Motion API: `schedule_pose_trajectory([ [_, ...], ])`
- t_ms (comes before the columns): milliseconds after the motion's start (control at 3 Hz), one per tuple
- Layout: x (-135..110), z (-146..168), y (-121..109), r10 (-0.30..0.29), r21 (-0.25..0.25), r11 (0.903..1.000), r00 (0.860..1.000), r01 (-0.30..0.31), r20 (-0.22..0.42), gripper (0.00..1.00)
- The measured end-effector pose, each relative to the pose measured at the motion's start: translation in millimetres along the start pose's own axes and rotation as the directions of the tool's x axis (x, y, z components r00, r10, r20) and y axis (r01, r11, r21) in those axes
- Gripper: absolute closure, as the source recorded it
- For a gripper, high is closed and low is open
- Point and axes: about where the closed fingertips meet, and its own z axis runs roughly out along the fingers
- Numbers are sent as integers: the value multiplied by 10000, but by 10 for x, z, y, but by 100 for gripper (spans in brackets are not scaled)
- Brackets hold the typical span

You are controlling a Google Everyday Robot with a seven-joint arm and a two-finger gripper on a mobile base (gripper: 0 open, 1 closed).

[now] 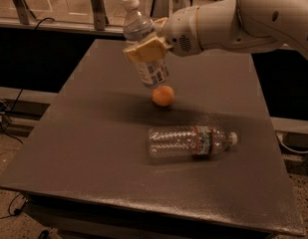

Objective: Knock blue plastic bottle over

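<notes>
The blue plastic bottle (143, 44), stout and clear with a white cap and a blue-and-white label, hangs tilted in the air above the dark table (93, 148). Its cap leans up and to the left. My gripper (146, 50) is shut on the bottle's middle, its tan fingers (138, 52) wrapped around it. The white arm (233, 19) reaches in from the upper right. The bottle's base hovers just above an orange ball (163, 95).
A slimmer ribbed clear bottle (191, 141) with a red-green label lies on its side at centre right, cap pointing right. Window frame rails (96, 6) stand behind the table's far edge. Cables (9, 113) trail on the floor at left.
</notes>
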Motion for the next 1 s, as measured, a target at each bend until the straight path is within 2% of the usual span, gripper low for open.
schedule_pose_trajectory([
  [333, 186, -103, -346, 123, 314, 9994, 9996, -115, -238, 100],
  [1000, 843, -564, -1229, 815, 1385, 9883, 9884, -636, -1278, 100],
])
